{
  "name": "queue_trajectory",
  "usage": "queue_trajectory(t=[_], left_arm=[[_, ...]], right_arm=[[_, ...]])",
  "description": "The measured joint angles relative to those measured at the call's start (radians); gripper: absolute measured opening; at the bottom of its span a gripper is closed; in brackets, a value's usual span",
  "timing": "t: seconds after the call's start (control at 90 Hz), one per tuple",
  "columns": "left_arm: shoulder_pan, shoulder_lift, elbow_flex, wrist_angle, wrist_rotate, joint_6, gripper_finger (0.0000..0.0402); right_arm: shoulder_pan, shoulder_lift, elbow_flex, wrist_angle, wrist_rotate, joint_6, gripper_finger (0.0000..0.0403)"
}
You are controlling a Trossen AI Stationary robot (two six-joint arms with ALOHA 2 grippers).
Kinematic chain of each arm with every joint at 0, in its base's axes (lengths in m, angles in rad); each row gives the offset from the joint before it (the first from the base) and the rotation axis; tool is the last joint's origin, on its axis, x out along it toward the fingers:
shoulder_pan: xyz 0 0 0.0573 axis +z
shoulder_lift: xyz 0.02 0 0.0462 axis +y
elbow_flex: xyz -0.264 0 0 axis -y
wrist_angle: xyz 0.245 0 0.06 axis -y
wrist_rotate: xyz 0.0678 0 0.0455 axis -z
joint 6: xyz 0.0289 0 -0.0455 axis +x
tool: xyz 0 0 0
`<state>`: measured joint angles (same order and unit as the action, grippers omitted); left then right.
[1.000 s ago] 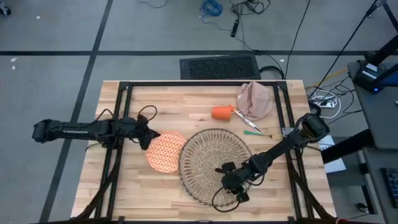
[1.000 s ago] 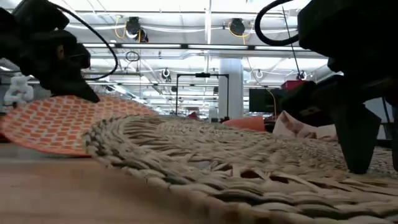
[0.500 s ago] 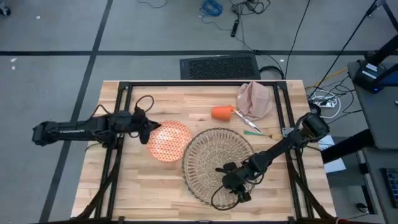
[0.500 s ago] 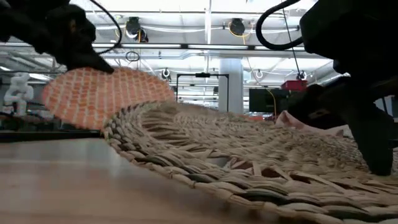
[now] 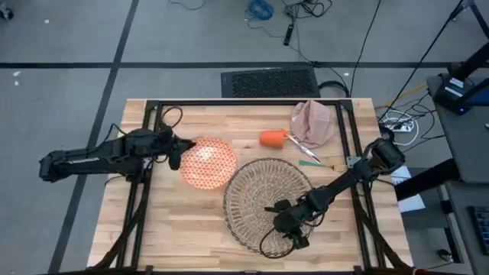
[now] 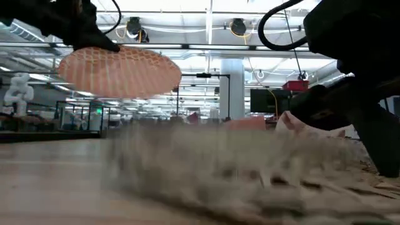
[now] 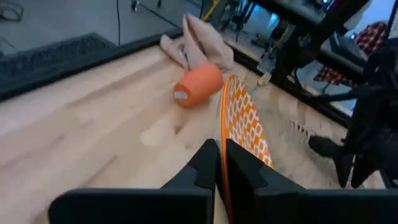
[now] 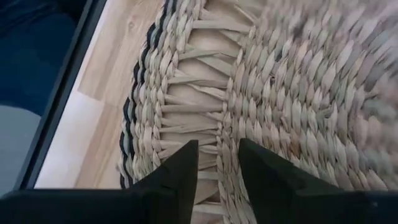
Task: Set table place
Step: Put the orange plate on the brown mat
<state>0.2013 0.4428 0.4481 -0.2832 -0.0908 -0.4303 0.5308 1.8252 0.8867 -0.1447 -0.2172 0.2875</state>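
Note:
My left gripper (image 5: 177, 150) is shut on the orange-patterned plate (image 5: 208, 162), which hangs above the table (image 5: 160, 221), left of the woven placemat (image 5: 267, 202). In the low view the plate (image 6: 119, 72) floats well above the tabletop. My right gripper (image 5: 287, 231) stands on the placemat's near part, with its fingers in the weave (image 8: 217, 158). An orange cup (image 5: 271, 138) lies on its side at the far middle. A beige napkin (image 5: 313, 122) is bunched beside it. Cutlery (image 5: 309, 154) lies between the napkin and the placemat. My left gripper pinches the plate's rim (image 7: 221, 163) on its left side between the two fingers, coming level from the table's left. The plate is lifted clear and juts out past the fingers, roughly level. My right gripper comes from above, pointing down, near the placemat's near rim. A woven band (image 8: 219, 149) sits between its two fingers. The placemat lies flat on the table.
Black frame bars (image 5: 149, 137) run along the table's left and right sides and across the far edge. Bare wood shows at the near left (image 5: 168, 229) and far left.
My left gripper has risen and gone a little toward the far edge, keeping hold of the plate. The plate's right edge rested tilted on the placemat; now it hangs clear and nearly level. The placemat has slid slightly toward the table's right under my right gripper.

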Motion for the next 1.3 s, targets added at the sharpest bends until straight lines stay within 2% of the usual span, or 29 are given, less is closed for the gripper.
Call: queue_trajectory(t=[0.189, 0.4, 0.733, 0.944, 1.144, 1.3], left_arm=[[0.007, 0.008, 0.008, -0.010, 0.019, -0.020, 0.0000], [-0.035, 0.093, -0.028, 0.051, 0.035, -0.077, 0.0000], [-0.125, 0.394, -0.036, 0.321, 0.060, -0.115, 0.0000], [-0.148, 0.584, -0.038, 0.496, 0.081, -0.118, 0.0000], [-0.147, 0.708, -0.035, 0.659, 0.121, -0.114, 0.0000], [-0.143, 0.766, -0.003, 0.669, 0.139, -0.112, 0.0000]], right_arm=[[-0.006, 0.000, 0.000, -0.005, -0.026, -0.017, 0.0109], [-0.053, 0.001, -0.001, 0.009, -0.065, -0.081, 0.0109], [-0.147, 0.013, 0.076, 0.018, -0.030, -0.252, 0.0109], [-0.177, 0.021, 0.096, 0.093, -0.043, -0.306, 0.0109], [-0.178, 0.112, 0.152, 0.138, -0.104, -0.327, 0.0109], [-0.174, 0.190, 0.227, 0.117, -0.165, -0.355, 0.0109]])
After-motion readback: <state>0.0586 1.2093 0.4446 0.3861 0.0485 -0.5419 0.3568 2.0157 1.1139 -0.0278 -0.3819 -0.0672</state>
